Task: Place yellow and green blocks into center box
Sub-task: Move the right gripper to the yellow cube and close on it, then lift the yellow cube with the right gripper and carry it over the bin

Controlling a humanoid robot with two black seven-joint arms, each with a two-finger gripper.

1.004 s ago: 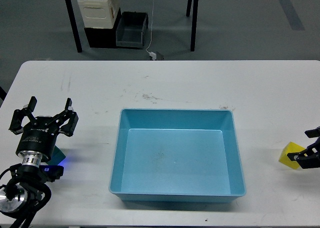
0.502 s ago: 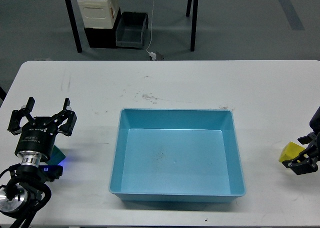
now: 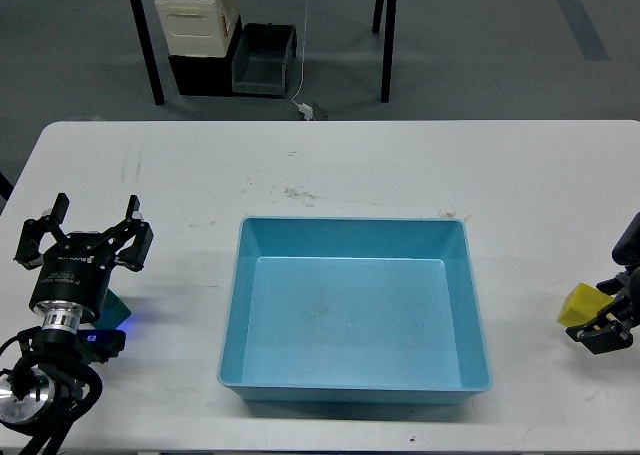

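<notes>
The small yellow block [image 3: 582, 305] sits at the table's right edge, well apart from the empty light-blue rectangular plastic box [image 3: 354, 311] at centre. The right gripper [image 3: 608, 327] touches the block's right side; it is largely cut off by the frame edge, so I cannot tell whether its fingers clamp the block. The green block [image 3: 116, 307] is mostly hidden behind the left gripper [image 3: 84, 237], only a teal corner showing. That gripper stands with fingers spread wide, holding nothing. Against the earlier frames, the yellow block has stayed in place and the right gripper has shifted slightly; the left gripper has barely changed. The white table [image 3: 330, 170] carries faint scuffs.
</notes>
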